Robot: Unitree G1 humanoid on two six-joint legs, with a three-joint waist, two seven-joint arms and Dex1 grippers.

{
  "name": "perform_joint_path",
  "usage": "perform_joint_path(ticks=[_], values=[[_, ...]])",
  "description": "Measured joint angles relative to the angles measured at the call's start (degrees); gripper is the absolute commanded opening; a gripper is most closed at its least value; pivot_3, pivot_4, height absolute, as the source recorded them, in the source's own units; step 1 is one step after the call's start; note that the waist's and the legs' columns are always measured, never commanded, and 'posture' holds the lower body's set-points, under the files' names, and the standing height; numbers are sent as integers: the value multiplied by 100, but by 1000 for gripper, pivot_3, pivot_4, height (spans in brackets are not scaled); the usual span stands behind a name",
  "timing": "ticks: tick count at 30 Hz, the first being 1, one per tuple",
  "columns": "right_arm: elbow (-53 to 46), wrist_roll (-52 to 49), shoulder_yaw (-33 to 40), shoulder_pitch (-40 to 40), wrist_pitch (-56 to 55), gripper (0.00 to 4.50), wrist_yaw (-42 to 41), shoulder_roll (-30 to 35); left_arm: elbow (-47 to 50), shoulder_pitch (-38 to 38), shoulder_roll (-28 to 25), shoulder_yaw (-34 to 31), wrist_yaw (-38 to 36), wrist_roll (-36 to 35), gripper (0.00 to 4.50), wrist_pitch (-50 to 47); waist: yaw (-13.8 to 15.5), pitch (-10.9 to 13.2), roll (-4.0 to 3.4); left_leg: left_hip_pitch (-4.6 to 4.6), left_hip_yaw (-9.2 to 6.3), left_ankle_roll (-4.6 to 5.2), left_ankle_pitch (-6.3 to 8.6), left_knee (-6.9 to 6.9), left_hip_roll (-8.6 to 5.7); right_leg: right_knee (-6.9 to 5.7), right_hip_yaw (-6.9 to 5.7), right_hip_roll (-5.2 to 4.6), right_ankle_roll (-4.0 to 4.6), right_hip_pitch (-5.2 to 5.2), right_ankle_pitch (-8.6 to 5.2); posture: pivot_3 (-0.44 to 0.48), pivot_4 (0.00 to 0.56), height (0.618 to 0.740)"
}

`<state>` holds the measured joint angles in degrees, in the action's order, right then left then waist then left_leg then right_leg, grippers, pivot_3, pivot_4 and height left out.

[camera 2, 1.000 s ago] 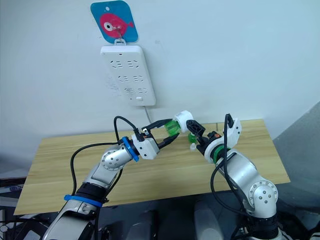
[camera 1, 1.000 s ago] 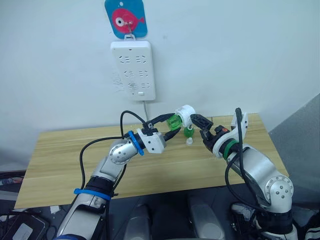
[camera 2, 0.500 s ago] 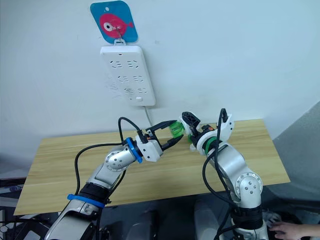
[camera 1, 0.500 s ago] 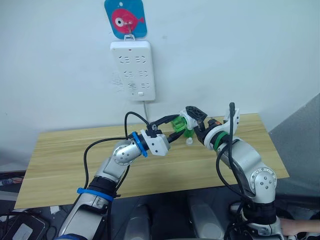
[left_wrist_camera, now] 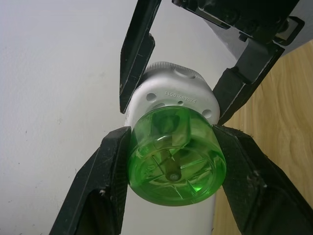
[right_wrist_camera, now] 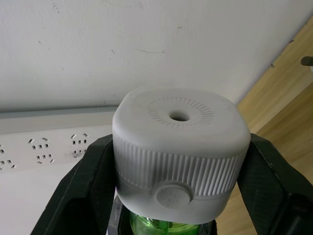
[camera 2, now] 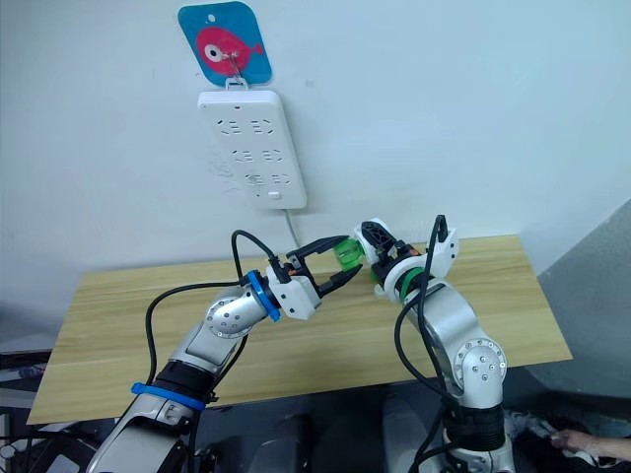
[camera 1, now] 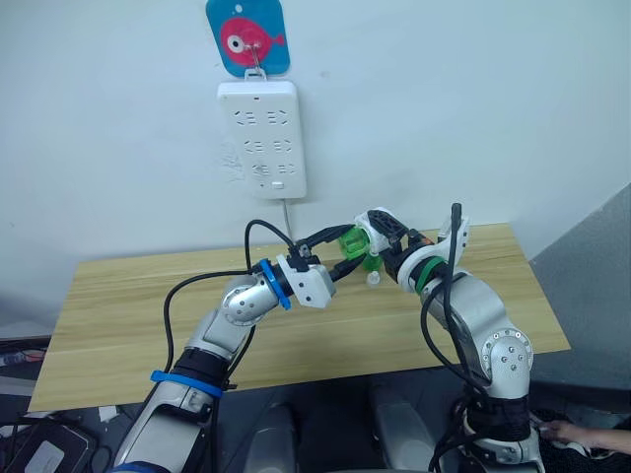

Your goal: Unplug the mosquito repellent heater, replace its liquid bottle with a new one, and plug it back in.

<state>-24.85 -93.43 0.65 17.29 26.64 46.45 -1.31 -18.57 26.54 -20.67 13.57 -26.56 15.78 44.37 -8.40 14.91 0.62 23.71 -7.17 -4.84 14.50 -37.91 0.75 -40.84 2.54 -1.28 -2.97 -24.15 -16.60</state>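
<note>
Above the tabletop (camera 1: pixel 128 296), the mosquito repellent heater (right_wrist_camera: pixel 180 147) hangs in mid-air, clamped in the right gripper (camera 1: pixel 380 230) jaws. Its green liquid bottle (left_wrist_camera: pixel 173 159), still attached, is pinched in the left gripper (camera 1: pixel 340 251) jaws. The wall power strip (camera 1: pixel 261 133) hangs at 11 o'clock from them.

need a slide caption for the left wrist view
Left gripper clamps the green liquid bottle while the right gripper holds the white mosquito repellent heater screwed onto it.
</note>
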Motion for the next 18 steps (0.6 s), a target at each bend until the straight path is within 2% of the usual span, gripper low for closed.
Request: perform_joint_path(ticks=[3,8,10,14,18], values=[[9,-12,30,11,-1,3054,58,-86,0,0,-5,0,6,0,2274,0,0,-3,-1,0,0,0,0,0,0,0,0,0,0,0,0,-193,191,725],[9,-121,63,11,-69,3052,147,-176,123,-165,-8,7,-58,-248,3944,-10,0,-6,-2,1,-3,0,0,1,0,-1,-2,0,0,0,0,-192,192,725],[9,-183,111,8,-113,3052,177,-180,175,-188,-71,11,-131,-308,4448,-33,-1,-7,-2,0,-2,0,0,0,0,-2,-1,0,0,0,0,-192,192,725],[8,-307,273,-18,-174,3052,234,-162,544,-529,-338,77,-563,-719,4465,-339,-32,-25,-18,0,-2,0,0,4,1,0,0,0,0,-1,0,-203,191,725],[-16,-343,374,-130,-40,3052,91,338,1355,-1178,-724,-51,-1022,-1658,4465,-1250,-70,-29,-26,1,-2,0,0,3,3,0,1,1,1,-1,0,-198,195,725]])
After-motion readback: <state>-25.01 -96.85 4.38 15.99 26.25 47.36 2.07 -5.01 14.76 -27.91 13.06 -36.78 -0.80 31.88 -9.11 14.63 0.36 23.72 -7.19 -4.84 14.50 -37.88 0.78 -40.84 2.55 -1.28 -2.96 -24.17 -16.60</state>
